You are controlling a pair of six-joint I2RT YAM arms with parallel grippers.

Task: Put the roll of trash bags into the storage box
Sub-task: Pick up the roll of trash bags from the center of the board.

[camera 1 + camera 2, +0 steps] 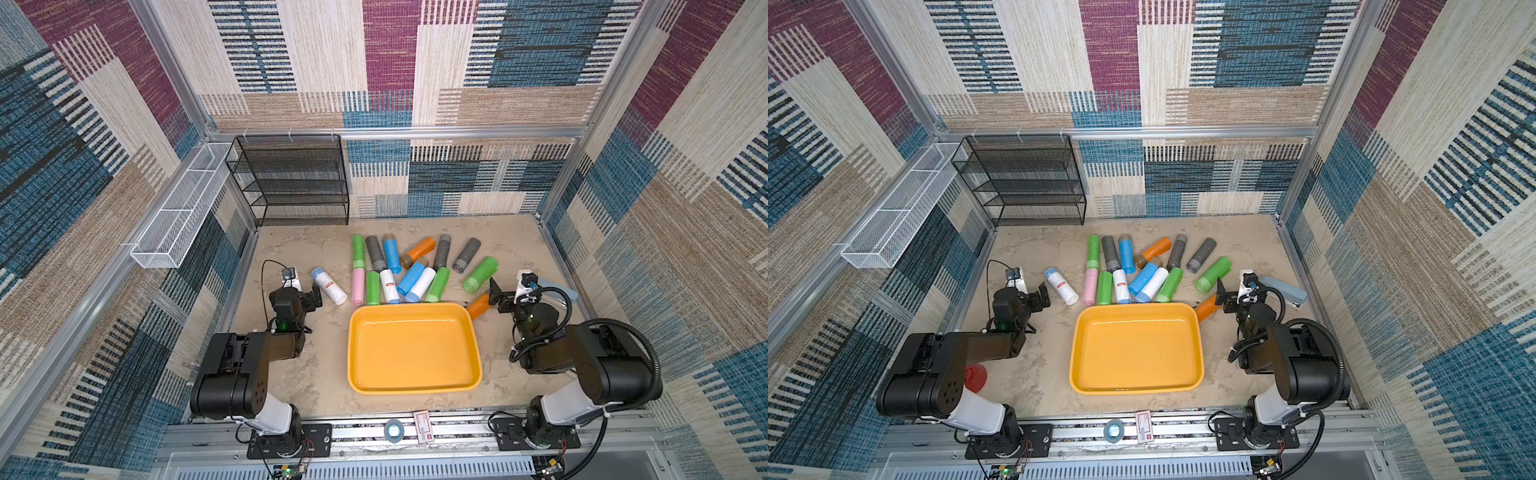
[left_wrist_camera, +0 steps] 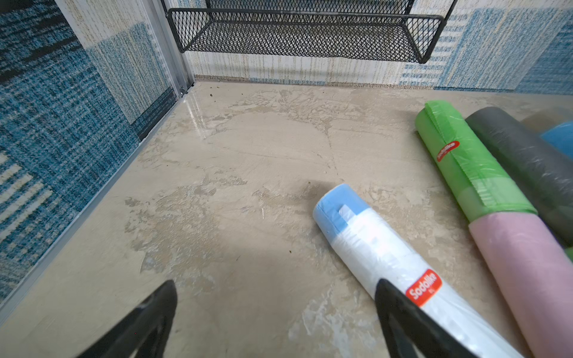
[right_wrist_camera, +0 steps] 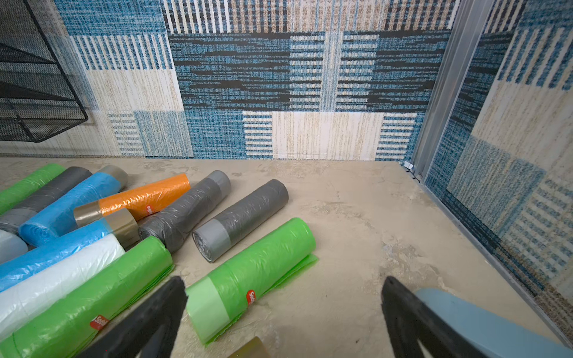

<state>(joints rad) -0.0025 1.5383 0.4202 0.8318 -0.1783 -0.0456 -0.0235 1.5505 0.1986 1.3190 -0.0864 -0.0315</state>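
- Left gripper [image 1: 314,297] stood wide open and empty, a white roll [image 1: 329,286] just beside it.
- Right gripper [image 1: 497,297] gaped empty too.
- Storage box [image 1: 351,345] sat empty between the 2 grippers.
- Risk: an off-centre pinch could send the roll rolling away.

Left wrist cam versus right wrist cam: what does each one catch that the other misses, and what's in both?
Left wrist only: the white roll with the red Sodolike label and the pink roll. Right wrist only: the orange roll with a gold end, the lone green roll and a blue-grey stapler. Both: the black mesh shelf rack, plus the far green roll with a dark grey roll beside it. Neither shows the storage box.
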